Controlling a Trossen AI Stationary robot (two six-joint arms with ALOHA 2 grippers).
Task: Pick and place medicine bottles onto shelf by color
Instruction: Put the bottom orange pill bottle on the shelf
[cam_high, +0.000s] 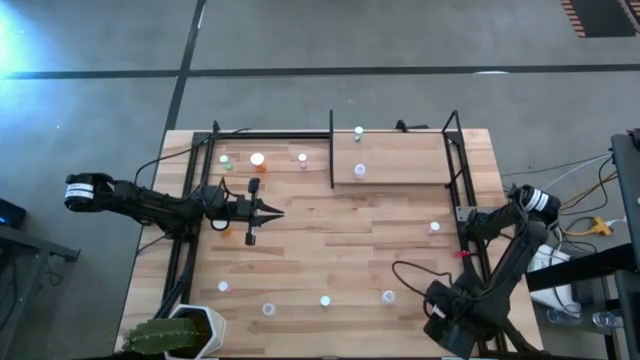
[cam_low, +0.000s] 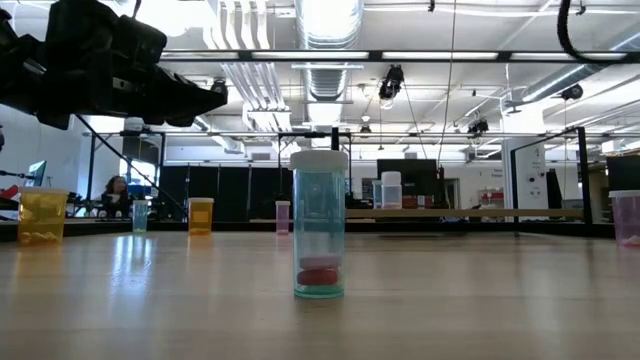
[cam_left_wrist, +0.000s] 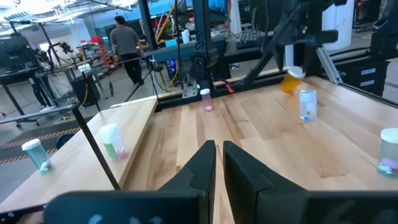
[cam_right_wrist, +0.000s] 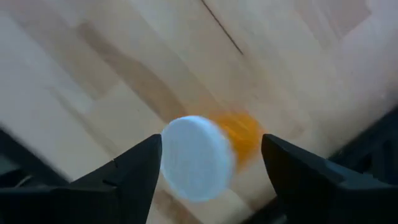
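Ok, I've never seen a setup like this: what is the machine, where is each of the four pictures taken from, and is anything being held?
It is a robot with two dark arms at a wooden table, each ending in a two-finger gripper. One picture looks straight down, one looks level across the tabletop, and the other two come from cameras on the arms' wrists. Small white-capped medicine bottles stand scattered on the table, some on the black-railed shelf. A potted plant sits at a corner. The left gripper is shut and empty. The right gripper is open around an orange bottle, apparently not gripping it.
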